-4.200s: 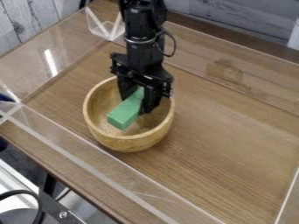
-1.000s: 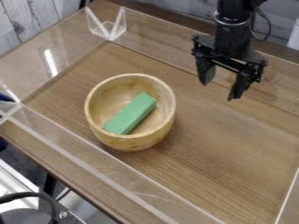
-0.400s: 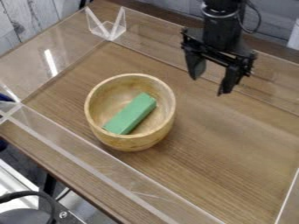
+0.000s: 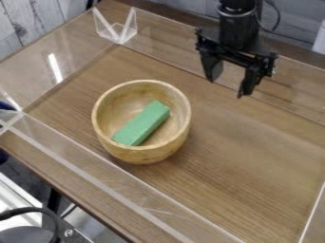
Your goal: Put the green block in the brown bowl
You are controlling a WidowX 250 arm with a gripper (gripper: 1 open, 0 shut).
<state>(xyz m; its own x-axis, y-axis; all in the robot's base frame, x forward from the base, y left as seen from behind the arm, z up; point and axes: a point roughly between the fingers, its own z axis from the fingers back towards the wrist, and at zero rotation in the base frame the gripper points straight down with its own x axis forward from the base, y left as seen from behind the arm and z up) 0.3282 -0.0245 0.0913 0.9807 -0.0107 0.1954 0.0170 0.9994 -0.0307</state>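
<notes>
Where grain shows: wooden table (image 4: pixel 241 152) | walls: clear panels (image 4: pixel 76 204)

The green block (image 4: pixel 141 124) now lies free in the brown bowl (image 4: pixel 106 102). The gripper (image 4: pixel 233 80) is out of the bowl, empty and spread, up at its two o'clock.

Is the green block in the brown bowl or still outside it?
In. The green block lies slanted on the floor of the brown bowl, while the open, empty gripper hangs apart over the table.
</notes>
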